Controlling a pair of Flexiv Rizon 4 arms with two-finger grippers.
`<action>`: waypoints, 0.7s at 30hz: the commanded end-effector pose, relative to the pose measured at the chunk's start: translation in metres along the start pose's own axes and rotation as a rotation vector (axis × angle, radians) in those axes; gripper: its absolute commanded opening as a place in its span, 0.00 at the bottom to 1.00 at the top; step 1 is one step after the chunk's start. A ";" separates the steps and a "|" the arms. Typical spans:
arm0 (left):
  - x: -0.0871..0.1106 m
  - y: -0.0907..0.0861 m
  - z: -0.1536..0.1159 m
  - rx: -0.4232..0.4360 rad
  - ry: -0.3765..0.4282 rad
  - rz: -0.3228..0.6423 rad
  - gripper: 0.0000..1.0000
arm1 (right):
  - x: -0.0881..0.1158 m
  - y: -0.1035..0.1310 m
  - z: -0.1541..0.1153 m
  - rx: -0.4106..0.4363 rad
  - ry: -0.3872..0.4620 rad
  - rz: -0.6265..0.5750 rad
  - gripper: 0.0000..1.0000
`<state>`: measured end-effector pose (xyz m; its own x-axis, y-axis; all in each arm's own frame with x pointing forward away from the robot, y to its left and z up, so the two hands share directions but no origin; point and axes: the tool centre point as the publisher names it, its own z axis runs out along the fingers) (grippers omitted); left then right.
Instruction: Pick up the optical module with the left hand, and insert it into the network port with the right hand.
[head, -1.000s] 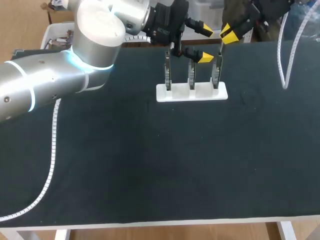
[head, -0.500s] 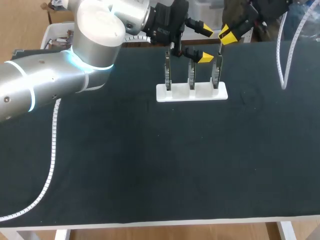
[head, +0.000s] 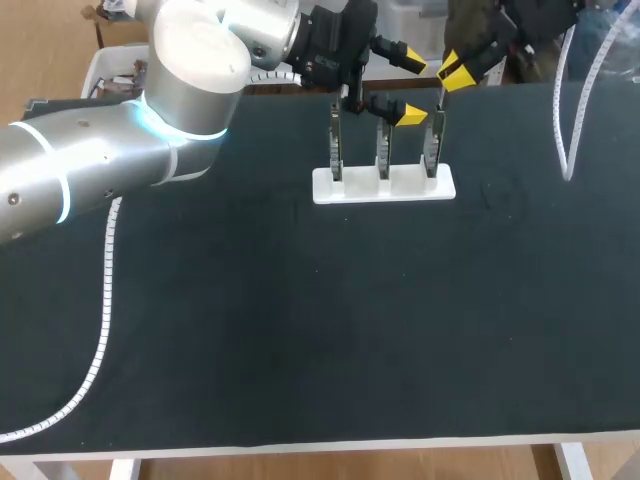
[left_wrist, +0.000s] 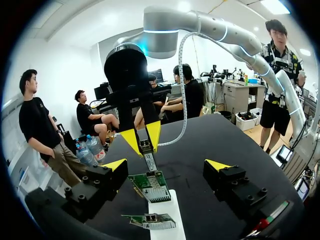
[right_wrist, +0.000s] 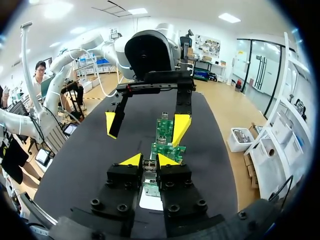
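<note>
Head view, left arm: comes in from the left side and stretches across the far part of the black counter, with its wrist above the far edge and its gripper pointing across towards the right arm.
Left gripper: the fingers are spread wide and hold nothing. It hovers over the row of upright circuit boards, one yellow tip nearer the far edge and one above the middle board.
Right arm: comes in from the far right corner and bends down to the end of the row. In the left wrist view it arches overhead, its gripper slanting down.
Right gripper: the fingers are pinched narrow around the optical module, one yellow tip on each side.
Optical module: a small piece held at the top of the board nearest the right arm, directly over the silver network port. Whether it is seated in the port cannot be told.
White stand: lies on the counter near its far edge and carries the three boards upright in a row.
Right wrist view: the left gripper's open fingers frame the other two boards just ahead.
</note>
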<state>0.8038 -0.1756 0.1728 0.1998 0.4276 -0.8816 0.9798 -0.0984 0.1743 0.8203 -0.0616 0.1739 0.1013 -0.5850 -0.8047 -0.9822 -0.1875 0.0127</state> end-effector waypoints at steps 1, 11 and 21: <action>-0.001 0.000 0.000 0.000 0.004 -0.001 1.00 | 0.000 -0.008 -0.002 -0.069 -0.002 -0.002 0.00; -0.001 0.000 0.000 0.000 0.004 -0.001 1.00 | 0.002 -0.008 0.001 -0.080 -0.003 0.004 0.00; -0.001 0.000 0.000 0.000 0.004 -0.001 1.00 | 0.004 -0.007 0.000 -0.077 -0.001 0.005 0.00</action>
<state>0.8038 -0.1756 0.1728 0.1998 0.4276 -0.8816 0.9798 -0.0984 0.1743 0.8199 -0.0623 0.1706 0.0966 -0.5867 -0.8040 -0.9823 -0.1863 0.0179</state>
